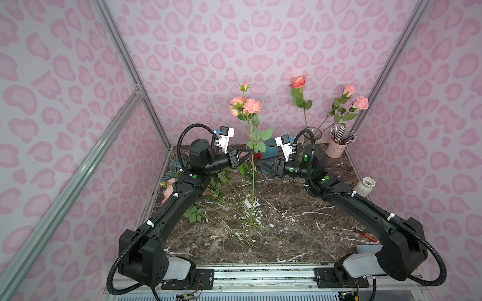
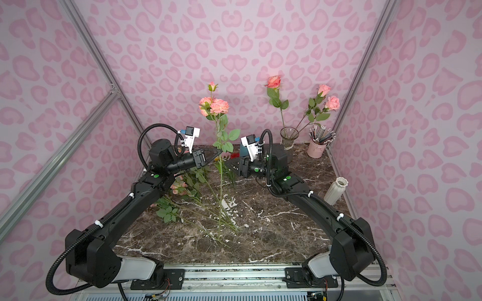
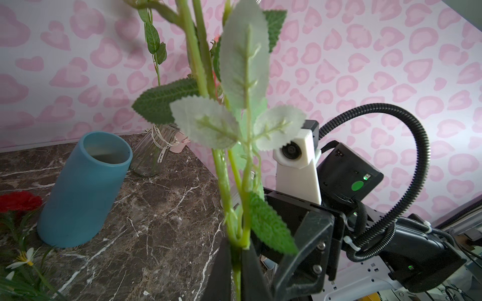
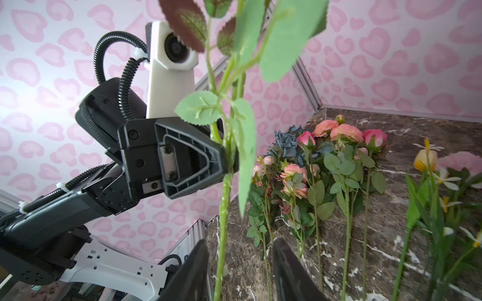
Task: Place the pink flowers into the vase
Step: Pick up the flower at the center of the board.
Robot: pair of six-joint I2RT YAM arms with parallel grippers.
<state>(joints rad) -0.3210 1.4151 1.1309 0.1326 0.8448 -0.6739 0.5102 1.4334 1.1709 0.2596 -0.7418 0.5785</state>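
**Top views.** A dark marble-patterned tabletop [image 1: 300, 208] with white veins is sitting inside a booth. The walls [image 1: 260, 39] are printed with pink heart-like blotches, and aluminium struts [image 1: 78, 169] are running along the edges.

The left gripper [image 1: 251, 151] is holding the pink spray [image 1: 246, 105] upright by mid-stem, at the far centre of the table. The right gripper [image 2: 227, 164] is pointing at the same stem from the right, lower down than the left gripper's hold.

The glass vase [image 2: 289, 136] is standing at the far right, well apart from the spray, and is already carrying pink roses [image 2: 332, 103]. A heap of loose flowers [image 1: 169, 187] is lying by the left edge.

**Left wrist.** The left fingers [image 3: 221, 268] are pressing fully together on the green stem. A blue vase [image 3: 83, 190] is standing next to the glass vase, with a red carnation [image 3: 18, 200] beside it. A ribbon [image 3: 159, 140] on the glass vase is carrying small marks, too small to read.

**Right wrist.** The right fingers [image 4: 289, 273] are standing partly apart and are gripping nothing. The stem is running just ahead of their tips, not yet between them.
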